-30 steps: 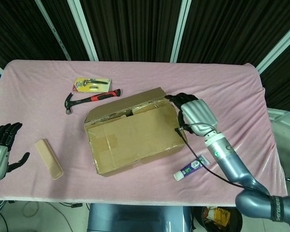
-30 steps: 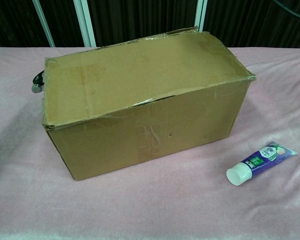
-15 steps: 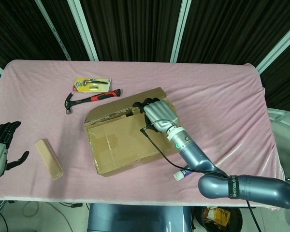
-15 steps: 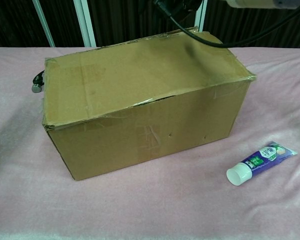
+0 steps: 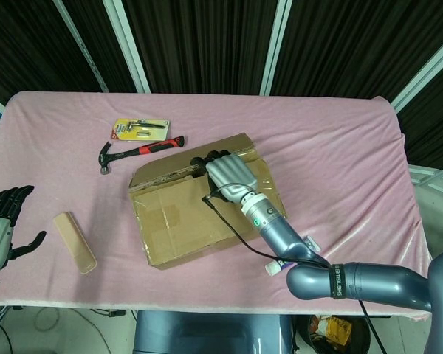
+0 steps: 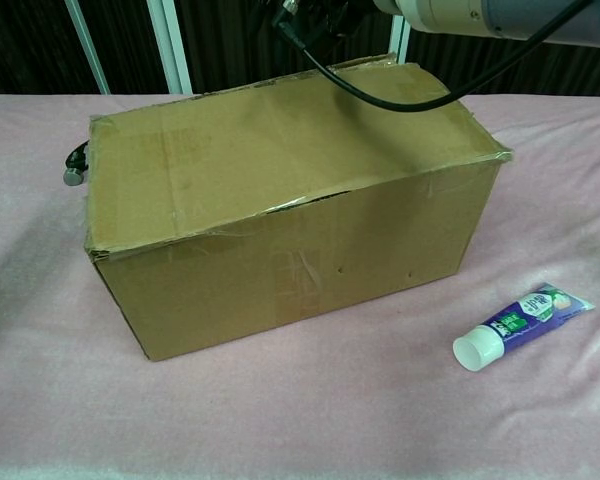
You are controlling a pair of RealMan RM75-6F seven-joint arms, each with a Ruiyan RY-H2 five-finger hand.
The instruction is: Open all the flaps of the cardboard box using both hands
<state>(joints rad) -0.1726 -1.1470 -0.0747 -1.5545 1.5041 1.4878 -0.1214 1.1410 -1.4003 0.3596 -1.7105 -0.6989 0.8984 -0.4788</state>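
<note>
The brown cardboard box lies mid-table with its top flaps down; a dark gap shows along the seam by the far flap. My right hand lies over the box top, back of the hand up, dark fingertips reaching the seam gap. Whether they hook the flap edge is hidden. In the chest view the box fills the middle, and only the right arm and its cable cross the top edge. My left hand hovers off the table's left edge, fingers spread, holding nothing.
A red-handled hammer and a yellow blister pack lie behind the box at the left. A tan case sits at the front left. A toothpaste tube lies right of the box, on the pink cloth.
My right hand swung from the box's right end leftward across the top to the seam near the far flap. The box and my left hand have barely moved.
</note>
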